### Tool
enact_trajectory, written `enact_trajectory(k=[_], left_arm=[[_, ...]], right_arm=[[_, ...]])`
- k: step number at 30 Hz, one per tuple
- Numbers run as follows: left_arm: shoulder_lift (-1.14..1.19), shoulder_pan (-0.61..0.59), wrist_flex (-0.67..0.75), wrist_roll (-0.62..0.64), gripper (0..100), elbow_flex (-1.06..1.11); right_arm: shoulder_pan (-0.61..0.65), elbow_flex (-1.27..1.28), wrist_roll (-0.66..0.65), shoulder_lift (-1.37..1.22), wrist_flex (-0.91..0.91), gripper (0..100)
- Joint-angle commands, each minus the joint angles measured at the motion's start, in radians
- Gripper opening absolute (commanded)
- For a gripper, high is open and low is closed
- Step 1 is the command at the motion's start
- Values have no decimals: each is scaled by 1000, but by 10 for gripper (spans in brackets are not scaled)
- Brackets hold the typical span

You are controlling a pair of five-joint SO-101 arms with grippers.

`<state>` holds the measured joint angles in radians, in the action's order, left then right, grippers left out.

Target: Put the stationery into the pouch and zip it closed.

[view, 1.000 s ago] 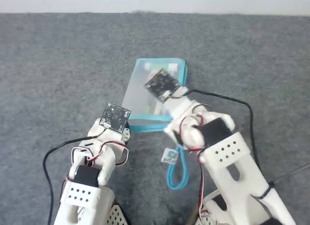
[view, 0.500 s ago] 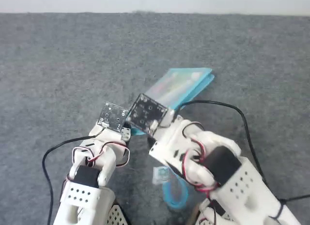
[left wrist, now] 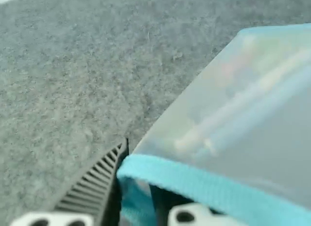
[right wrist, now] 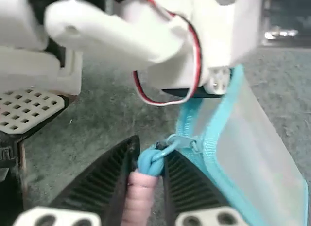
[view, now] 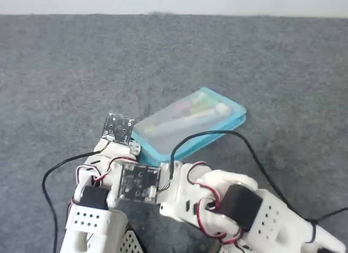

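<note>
Where the grey felt counter [view: 65, 62] spreads under both arms, the pouch [view: 190, 125] lies flat and slantwise, clear face up, with blue trim round its edges. The stationery [view: 200, 108] is inside the pouch: pale pink, green and white sticks lying along its length, seen through the clear face. In the left wrist view they are blurred streaks and cannot be told apart. At the pouch's near corner stands the left arm [view: 92, 217]. The left jaws are closed on the blue trim [left wrist: 194, 183] of that corner, ribbed black jaw on one side, black jaw on the other, fabric pinched between. Across the front of the pouch's near edge lies the right arm [view: 244, 207], its wrist close beside the left arm's. The right jaws are clamped on the blue pull cord [right wrist: 151, 160], its knot pinched between two ribbed black jaws, just beside the zip slider [right wrist: 182, 141] at the pouch's end. A pink piece [right wrist: 140, 199] sits between those jaws right behind the knot; what it is I cannot tell. Whether the zip along the pouch's edge is closed I cannot tell. A black cable [view: 217, 133] from the right arm arches over the pouch's near long edge.
</note>
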<state>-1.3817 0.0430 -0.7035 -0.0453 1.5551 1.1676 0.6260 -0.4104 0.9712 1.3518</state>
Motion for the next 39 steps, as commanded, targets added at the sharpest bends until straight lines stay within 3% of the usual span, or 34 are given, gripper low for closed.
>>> enact_trajectory(k=[1, 7, 10, 17, 23, 26, 32, 36, 39], left_arm=[[-6, -28, 21, 35, 9, -65], [-6, -52, 21, 37, 9, -67], [-6, -64, 32, 35, 9, -67], [-6, -72, 32, 35, 9, -67], [-6, -84, 31, 32, 9, -67], [-8, -104, 31, 32, 9, -76], [-8, -109, 29, 32, 9, -81], [-8, -101, 29, 32, 9, -81], [-8, -101, 29, 31, 9, -81]], right_arm=[[119, -25, -29, 2, 1, 6], [234, -23, -51, -28, 12, 6], [220, -2, -48, -56, 12, 14], [122, 31, -23, -77, 10, 297], [104, 49, -34, -74, 58, 311], [12, 54, -57, -36, 68, 311], [-298, 115, -117, 56, 50, 311], [-496, 262, -207, 64, -119, 314], [-524, 368, -233, 64, -228, 314]])
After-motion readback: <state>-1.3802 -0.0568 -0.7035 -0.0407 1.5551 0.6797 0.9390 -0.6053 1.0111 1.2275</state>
